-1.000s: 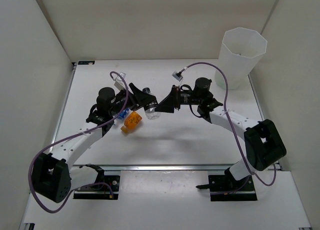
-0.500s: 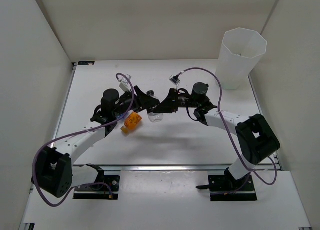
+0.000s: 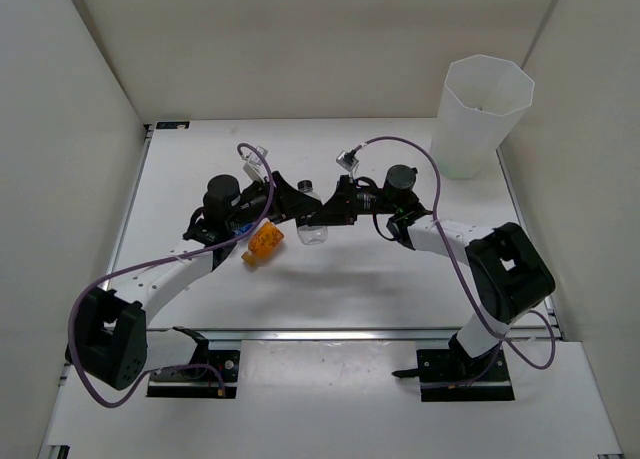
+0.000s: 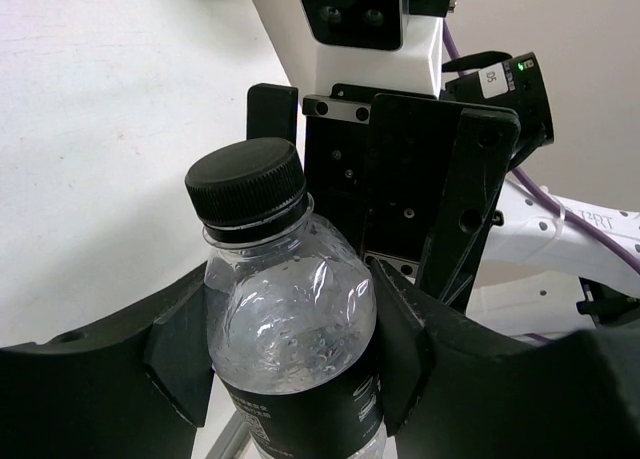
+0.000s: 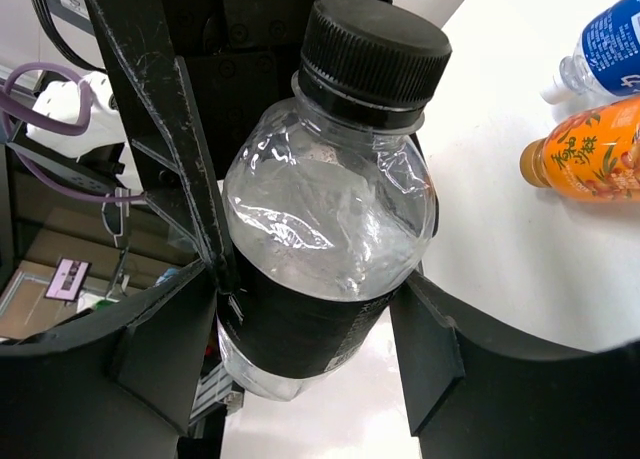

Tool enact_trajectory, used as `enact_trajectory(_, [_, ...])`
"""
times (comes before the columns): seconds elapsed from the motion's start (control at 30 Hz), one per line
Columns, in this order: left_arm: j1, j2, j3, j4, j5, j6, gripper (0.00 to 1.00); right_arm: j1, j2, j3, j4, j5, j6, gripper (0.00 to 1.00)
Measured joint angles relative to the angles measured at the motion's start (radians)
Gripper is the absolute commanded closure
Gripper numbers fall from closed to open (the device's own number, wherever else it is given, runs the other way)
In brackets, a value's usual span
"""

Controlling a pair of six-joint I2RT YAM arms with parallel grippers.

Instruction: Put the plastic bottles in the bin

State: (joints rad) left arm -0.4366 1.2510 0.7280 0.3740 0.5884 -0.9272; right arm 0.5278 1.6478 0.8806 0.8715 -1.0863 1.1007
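Hand-over at mid-table: a clear bottle with a black cap and dark label is held above the middle of the tabletop. It is gripped at once by the left pincer and the right pincer. Each pair of pads is seen pressed against opposite sides of the label band.

A pass from the left arm to the right is judged to be in hand. For it to be done well, the right grip should be confirmed firm before the left pincer is opened. The left fingers should then be drawn straight back, clear of the bottle's shoulder, so that it is neither dragged nor twisted. The thin walls are likely to give, so only a moderate squeeze is called for.

The bin is seen at the far right corner, well apart from the bottle, on the right arm's side.

In the overhead view the bottle's long axis is laid roughly front to back. The cap is pointed toward the far wall and the base toward the arm mounts. How far it is tilted from level cannot be told.

An orange bottle and a blue-labelled bottle are seen lying on the tabletop near the left pincer.
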Motion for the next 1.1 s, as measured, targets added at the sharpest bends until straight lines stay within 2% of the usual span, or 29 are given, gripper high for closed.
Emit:
enact_trajectory(0.1, [0.002, -0.002, 0.011, -0.014, 0.012, 0.014, 0.61, 0.000, -0.023, -0.001, -0.036, 0.003, -0.022, 1.00])
enact_trajectory(0.13, [0.001, -0.004, 0.012, -0.013, 0.017, 0.016, 0.65, 0.001, -0.032, -0.001, -0.049, 0.005, -0.029, 1.00])
enact_trajectory(0.23, [-0.001, -0.006, 0.014, -0.005, 0.034, 0.019, 0.70, 0.003, -0.051, -0.001, -0.079, 0.004, -0.047, 0.99])
enact_trajectory(0.3, [-0.005, -0.006, 0.014, 0.000, 0.042, 0.020, 0.70, 0.004, -0.052, -0.001, -0.082, -0.004, -0.047, 0.57])
enact_trajectory(0.33, [-0.006, -0.006, 0.014, 0.000, 0.044, 0.020, 0.72, 0.004, -0.052, -0.001, -0.081, -0.008, -0.042, 0.41])
enact_trajectory(0.43, [-0.008, -0.007, 0.014, 0.005, 0.053, 0.016, 0.73, 0.004, -0.052, -0.008, -0.053, -0.011, -0.007, 0.21])
enact_trajectory(0.57, [-0.005, -0.010, 0.013, 0.009, 0.045, 0.018, 0.75, 0.014, -0.052, -0.040, 0.024, -0.066, 0.051, 0.13])
enact_trajectory(0.73, [0.000, -0.026, 0.013, 0.011, 0.032, 0.021, 0.75, 0.016, -0.053, -0.059, 0.034, -0.086, 0.071, 0.27])
enact_trajectory(0.9, [-0.024, -0.026, 0.013, 0.031, 0.036, 0.013, 0.76, 0.029, -0.053, -0.029, 0.016, -0.092, 0.065, 0.26])
enact_trajectory(0.93, [-0.026, -0.024, 0.013, 0.037, 0.037, 0.008, 0.77, 0.029, -0.053, -0.027, 0.016, -0.090, 0.065, 0.34])
enact_trajectory(0.97, [-0.027, -0.022, 0.013, 0.042, 0.037, 0.004, 0.77, 0.028, -0.053, -0.026, 0.017, -0.090, 0.063, 0.54])
enact_trajectory(1.0, [-0.029, -0.022, 0.012, 0.052, 0.039, -0.003, 0.76, 0.028, -0.052, -0.026, 0.011, -0.087, 0.060, 0.62])
enact_trajectory(1.03, [-0.030, -0.023, 0.012, 0.056, 0.034, -0.002, 0.74, 0.027, -0.050, -0.025, 0.016, -0.089, 0.062, 0.86])
enact_trajectory(1.07, [-0.030, -0.022, 0.011, 0.056, 0.034, -0.009, 0.68, 0.026, -0.050, -0.022, 0.016, -0.092, 0.058, 1.00])
enact_trajectory(1.1, [-0.031, -0.022, 0.010, 0.061, 0.035, -0.013, 0.58, 0.027, -0.050, -0.018, 0.005, -0.088, 0.058, 1.00])
